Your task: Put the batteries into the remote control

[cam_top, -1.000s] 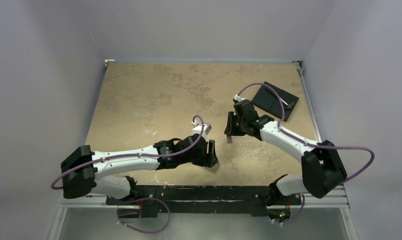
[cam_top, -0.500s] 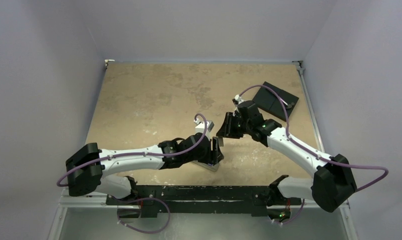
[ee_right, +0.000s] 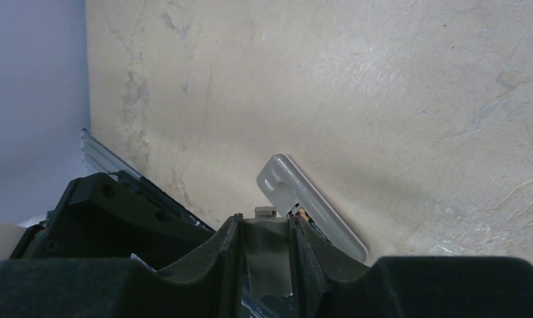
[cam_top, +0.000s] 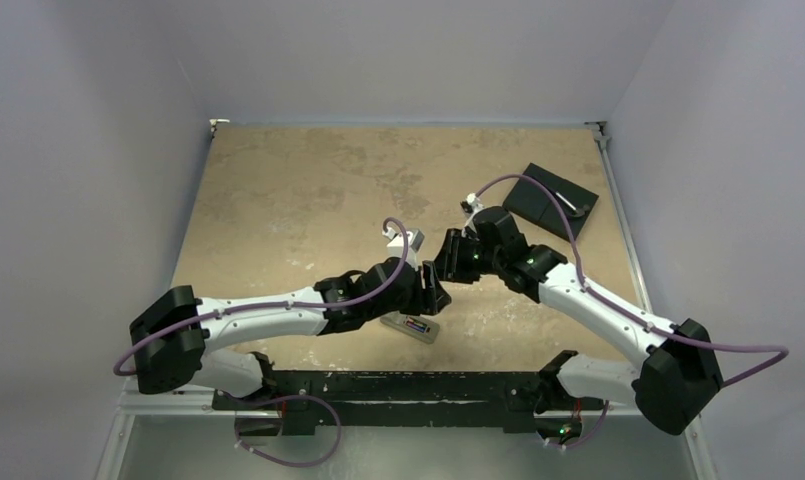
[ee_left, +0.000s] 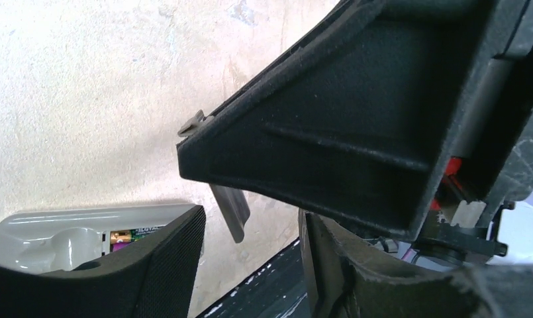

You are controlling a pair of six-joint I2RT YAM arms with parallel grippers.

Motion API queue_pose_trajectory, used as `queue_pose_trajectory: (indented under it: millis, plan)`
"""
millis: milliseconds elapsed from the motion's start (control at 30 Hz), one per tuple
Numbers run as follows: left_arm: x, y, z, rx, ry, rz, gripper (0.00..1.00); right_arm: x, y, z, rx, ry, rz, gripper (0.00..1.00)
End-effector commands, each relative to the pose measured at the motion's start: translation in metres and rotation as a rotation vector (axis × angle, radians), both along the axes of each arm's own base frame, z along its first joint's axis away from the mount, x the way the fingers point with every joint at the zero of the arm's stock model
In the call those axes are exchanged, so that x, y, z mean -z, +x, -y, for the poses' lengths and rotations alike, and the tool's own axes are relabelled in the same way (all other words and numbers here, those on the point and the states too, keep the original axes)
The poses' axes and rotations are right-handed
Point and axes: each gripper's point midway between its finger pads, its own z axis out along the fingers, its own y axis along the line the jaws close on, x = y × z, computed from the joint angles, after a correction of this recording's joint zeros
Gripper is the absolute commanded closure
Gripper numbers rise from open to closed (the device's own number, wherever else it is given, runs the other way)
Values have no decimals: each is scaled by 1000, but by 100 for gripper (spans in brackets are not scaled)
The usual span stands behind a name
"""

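Remote grey back up, battery inside, right tool pinching cover, left tool wide

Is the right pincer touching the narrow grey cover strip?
Touching. In the right wrist view the right pincer is shut on the cover strip, pressing on both of its long edges.

Robot arms, white and black and jointed: 2, the left arm and the right arm. Black two-finger grippers: 2, the left gripper and the right gripper. Slim grey rectangular plastic remote control: 1. Narrow grey plastic cover strip: 1. Flat black square plate: 1. Mottled tan table: 1. Small purple-and-gold cylindrical battery: 1 shows clearly; whether a 2nd lies beside it cannot be told.
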Motion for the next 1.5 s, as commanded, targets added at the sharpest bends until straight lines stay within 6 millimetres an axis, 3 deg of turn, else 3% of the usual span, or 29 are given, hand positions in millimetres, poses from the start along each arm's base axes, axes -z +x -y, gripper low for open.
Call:
queue_pose_trajectory:
  millis: [0, 533, 733, 867, 1033, 1100, 1267, 1467]
  plan:
    - [-27, 11, 4, -42, -110, 38, 48, -18, -4, -10, -6, 76, 12, 77]
    - [-28, 8, 1, -37, -149, 27, 76, -27, -8, -12, 16, 93, 28, 78]
    - [-26, 6, -4, -50, -159, 21, 100, -29, -8, -11, 25, 98, 32, 77]
    - [-26, 8, -10, -61, -160, 22, 100, -27, -10, -10, 19, 97, 32, 73]
    - [-32, 5, -15, -44, -180, 26, 100, -35, -16, -11, -25, 120, 54, 45]
    - [-33, 3, -16, -21, -187, 20, 100, -40, -18, -11, -43, 132, 78, 39]
    - [-35, -9, -11, 66, -196, -5, 100, -51, -17, -8, -118, 87, 175, 33]
    - [-34, -23, -14, 180, -190, -44, 100, -69, -16, 2, -176, 42, 310, 32]
